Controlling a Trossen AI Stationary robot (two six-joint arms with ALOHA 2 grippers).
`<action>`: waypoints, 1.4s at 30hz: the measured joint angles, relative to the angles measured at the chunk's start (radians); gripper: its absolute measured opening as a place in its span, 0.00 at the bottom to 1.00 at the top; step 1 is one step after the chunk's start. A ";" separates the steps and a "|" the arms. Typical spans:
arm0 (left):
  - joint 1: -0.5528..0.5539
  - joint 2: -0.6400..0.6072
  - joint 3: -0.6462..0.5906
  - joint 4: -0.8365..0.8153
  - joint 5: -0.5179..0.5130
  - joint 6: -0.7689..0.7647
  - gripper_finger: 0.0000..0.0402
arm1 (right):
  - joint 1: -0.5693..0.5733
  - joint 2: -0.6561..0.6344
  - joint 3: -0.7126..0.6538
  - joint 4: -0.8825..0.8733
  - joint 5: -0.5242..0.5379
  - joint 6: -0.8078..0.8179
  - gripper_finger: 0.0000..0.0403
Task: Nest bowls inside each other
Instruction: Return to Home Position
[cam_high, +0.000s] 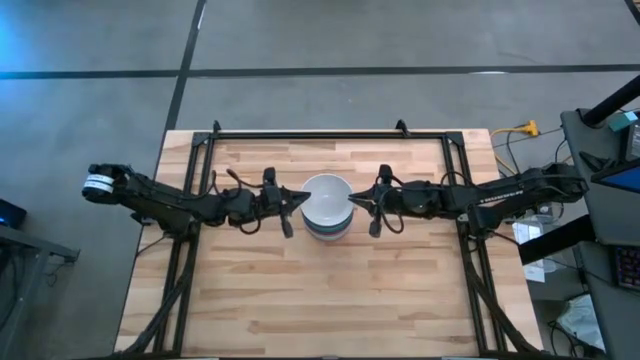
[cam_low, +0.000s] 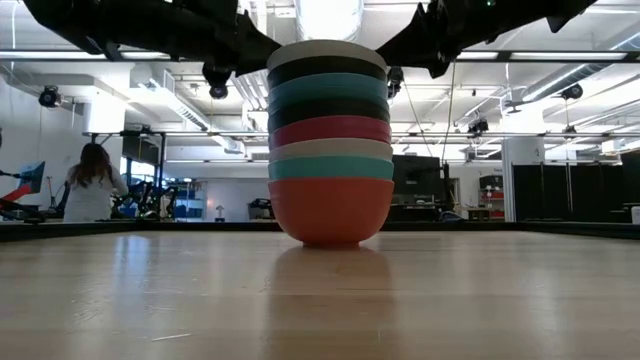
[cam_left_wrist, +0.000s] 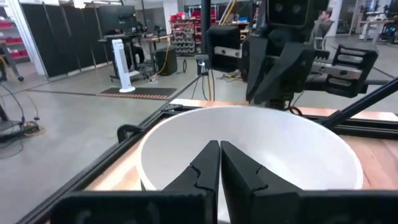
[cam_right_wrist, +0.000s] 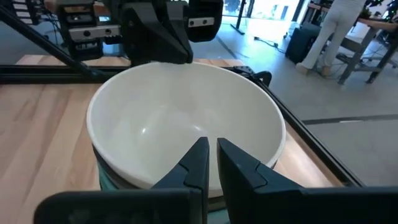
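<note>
Bowl stack (cam_high: 326, 207) is seen at frame centre on tabletop (cam_high: 300, 300), white uppermost; left pincer (cam_high: 302, 201) and right pincer (cam_high: 352, 201), both narrowed and empty, are best drawn straight outward, rims untouched.

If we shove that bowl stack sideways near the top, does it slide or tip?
Likely tips rather than slides: the stack is tall on the orange bottom bowl's narrow foot. Probably light; the white top bowl looks thin-walled. The left gripper and right gripper flank it, jaws shut.
</note>
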 joint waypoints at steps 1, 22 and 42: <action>0.000 0.000 -0.003 -0.002 0.000 -0.010 0.00 | -0.001 0.000 0.000 -0.002 0.000 0.000 0.07; 0.002 -0.050 0.013 -0.041 0.012 0.014 0.00 | -0.014 -0.059 0.024 -0.030 0.004 -0.026 0.07; -0.103 -0.290 -0.372 0.527 0.133 0.148 0.00 | 0.051 -0.489 -0.530 0.680 -0.319 0.084 0.07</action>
